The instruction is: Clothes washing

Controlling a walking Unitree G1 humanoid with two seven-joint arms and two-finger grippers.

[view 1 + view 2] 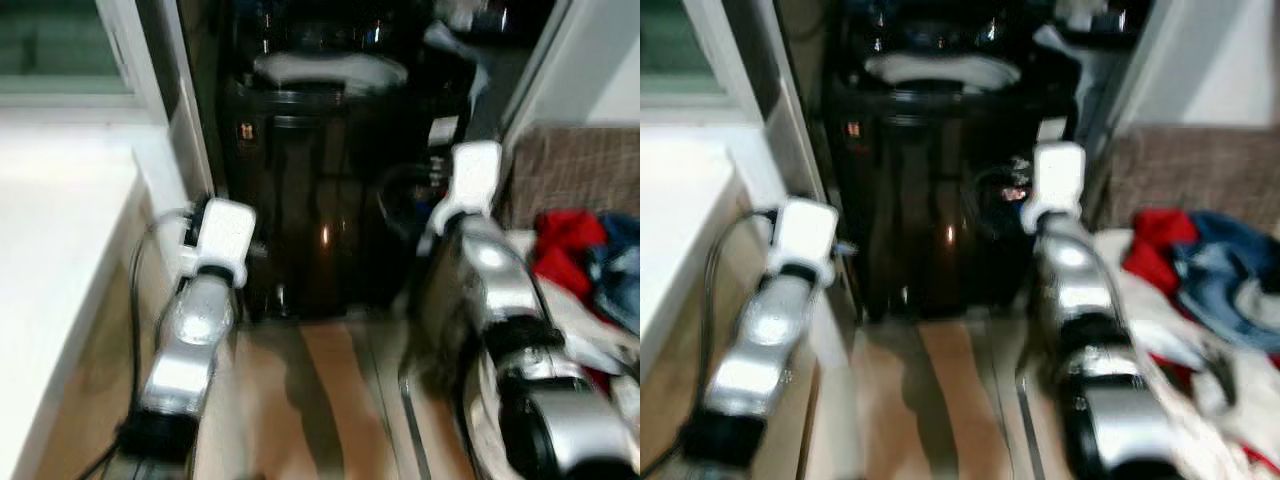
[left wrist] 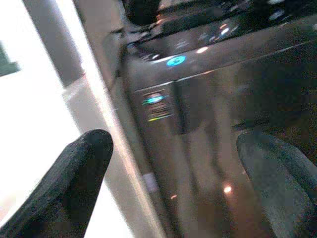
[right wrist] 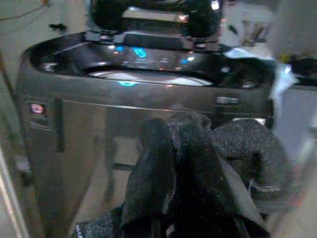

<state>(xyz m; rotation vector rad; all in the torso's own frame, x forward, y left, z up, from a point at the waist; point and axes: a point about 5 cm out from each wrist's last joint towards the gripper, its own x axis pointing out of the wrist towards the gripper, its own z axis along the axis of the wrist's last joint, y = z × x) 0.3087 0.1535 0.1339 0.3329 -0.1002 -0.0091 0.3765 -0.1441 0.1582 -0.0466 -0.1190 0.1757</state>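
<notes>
A dark, glossy top-loading washing machine [image 1: 310, 190] is seen straight ahead at the far side of a narrow space, its lid raised and a pale drum opening visible at the top. Small lit indicators are shown on its control panel in the right wrist view. A white wall [image 1: 60, 250] with a window frame is located on the left, and a white door frame is seen on the right. The floor [image 1: 330, 400] is of light wood-tone boards, with a metal track running along it near the right arm. A pile of clothes [image 1: 585, 260] in red, blue and white is located on the right, just beside the right arm, in front of a brown woven basket [image 1: 580, 170].

The left end effector [image 2: 173, 188] is held released, its fingers spread apart, close to the machine's front left corner. The right end effector [image 3: 173, 163] is clenched on a dark grey garment [image 3: 237, 148], held near the machine's front, below its rim.
</notes>
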